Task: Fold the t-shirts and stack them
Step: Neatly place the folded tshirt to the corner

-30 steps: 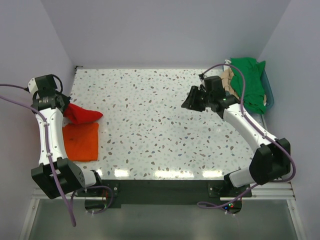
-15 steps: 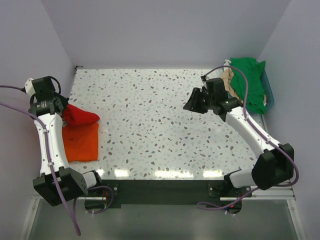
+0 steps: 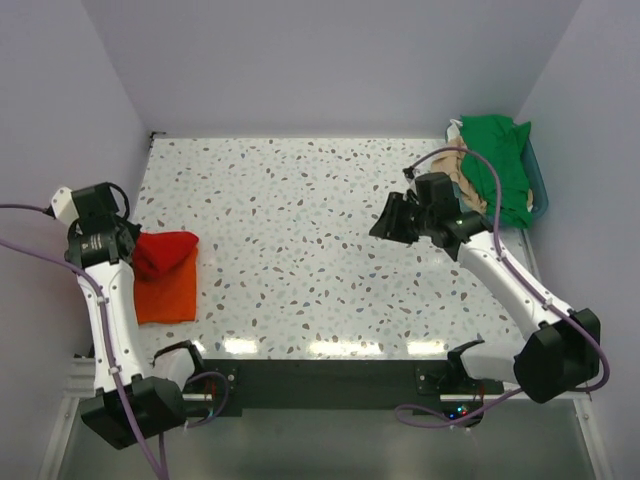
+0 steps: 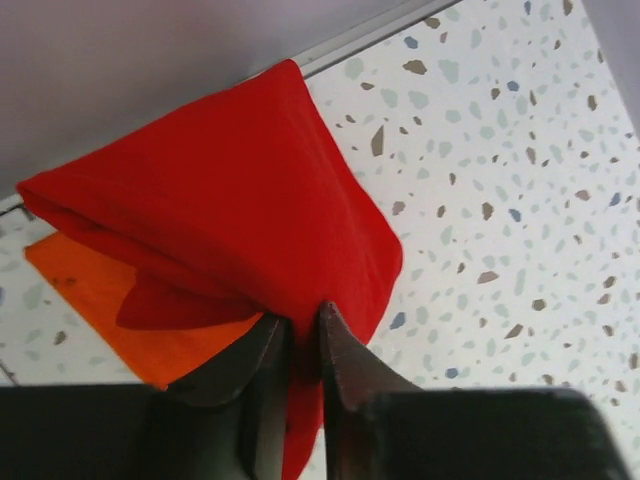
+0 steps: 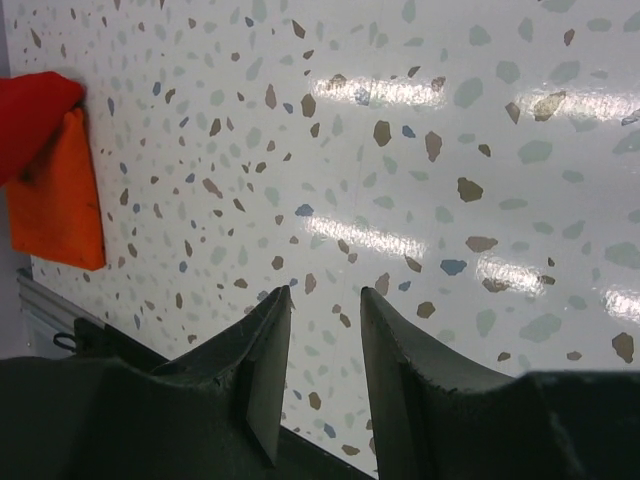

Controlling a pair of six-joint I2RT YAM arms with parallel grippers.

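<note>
Top external: your left gripper (image 3: 137, 252), at the table (image 3: 300, 230) edge, clamps the red t-shirt (image 3: 168, 249) above the orange t-shirt (image 3: 166, 296); right gripper (image 5: 324, 296) gapes mid-table.

A white table (image 3: 300, 250) flecked with brown, grey and blue chips fills the middle of the top view, with bright patches of reflected light in a row along its near edge. Pale lilac walls (image 3: 330, 60) close it in at the back and on both sides, and a teal basket (image 3: 541, 190) stands in the far right corner against the right wall, only its outer rim showing. A black strip (image 3: 330, 375) borders the table's near edge, with a grey metal frame (image 3: 330, 430) just in front of it.
</note>
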